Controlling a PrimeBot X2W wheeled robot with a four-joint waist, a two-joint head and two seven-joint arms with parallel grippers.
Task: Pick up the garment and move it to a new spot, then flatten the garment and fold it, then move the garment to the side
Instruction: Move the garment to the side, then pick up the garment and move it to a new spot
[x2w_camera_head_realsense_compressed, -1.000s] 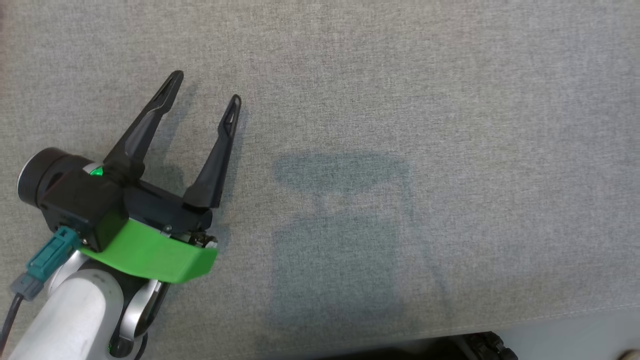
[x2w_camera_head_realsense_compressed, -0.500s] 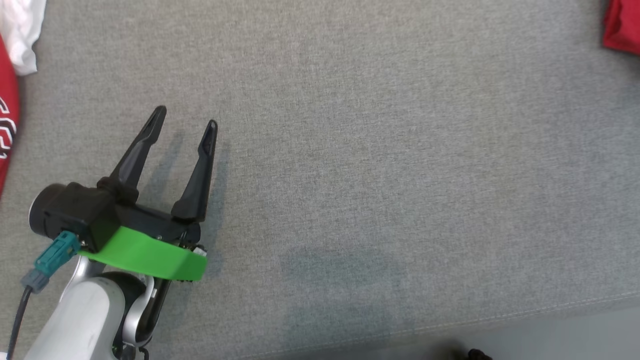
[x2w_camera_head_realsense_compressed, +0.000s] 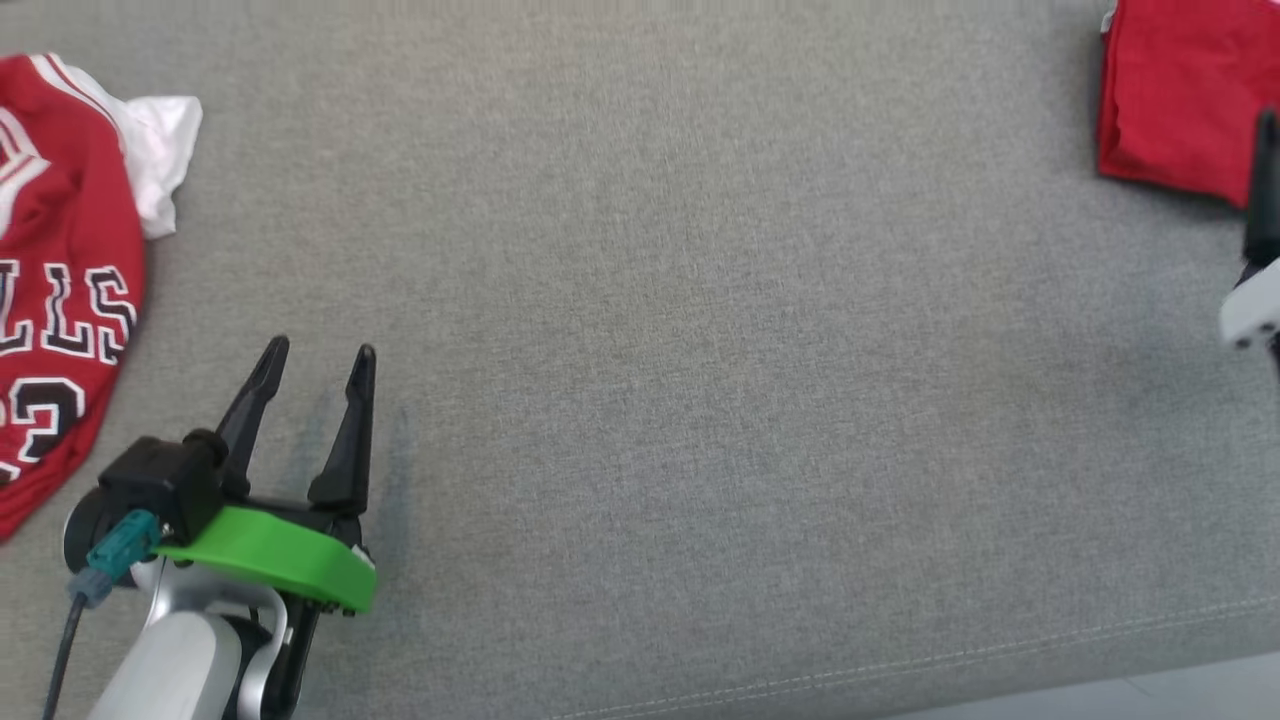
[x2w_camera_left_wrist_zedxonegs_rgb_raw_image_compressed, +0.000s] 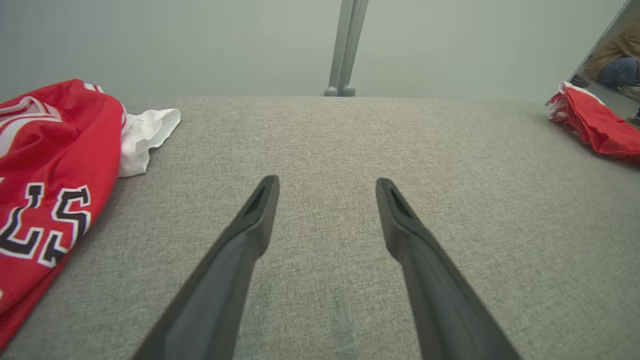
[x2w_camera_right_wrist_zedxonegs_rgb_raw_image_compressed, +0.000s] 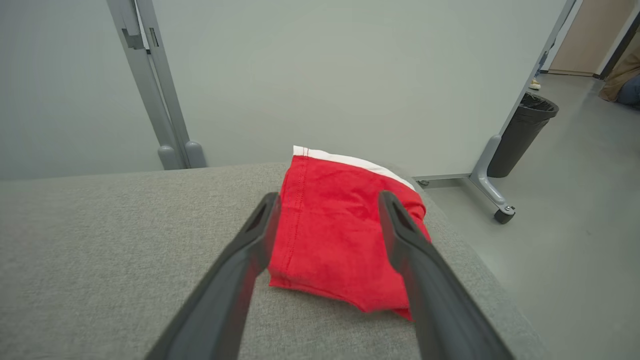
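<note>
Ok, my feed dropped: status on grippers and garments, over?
Left gripper open, empty, right of unfolded red jersey. Right gripper open, empty, pointing at folded red garment. Nothing blocking either.

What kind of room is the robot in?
Probably a lab or office workroom: a grey cloth-covered table, a partition wall on wheels, and a black bin.

Red garments: two, a jersey (x2w_camera_head_realsense_compressed: 60, 300) and a folded garment (x2w_camera_head_realsense_compressed: 1180, 90)
White cloth (x2w_camera_head_realsense_compressed: 160, 150): one
Grippers: two, the left gripper (x2w_camera_head_realsense_compressed: 320, 349) and the right gripper (x2w_camera_right_wrist_zedxonegs_rgb_raw_image_compressed: 328, 196)
Fingers: two on each gripper, four in all
Grey surface (x2w_camera_head_realsense_compressed: 700, 350): one
Bin (x2w_camera_right_wrist_zedxonegs_rgb_raw_image_compressed: 522, 132): one
Partition posts (x2w_camera_right_wrist_zedxonegs_rgb_raw_image_compressed: 150, 75): two in the right wrist view
Castor (x2w_camera_right_wrist_zedxonegs_rgb_raw_image_compressed: 502, 215): one
Person (x2w_camera_left_wrist_zedxonegs_rgb_raw_image_compressed: 617, 65): one, partly seen
</note>
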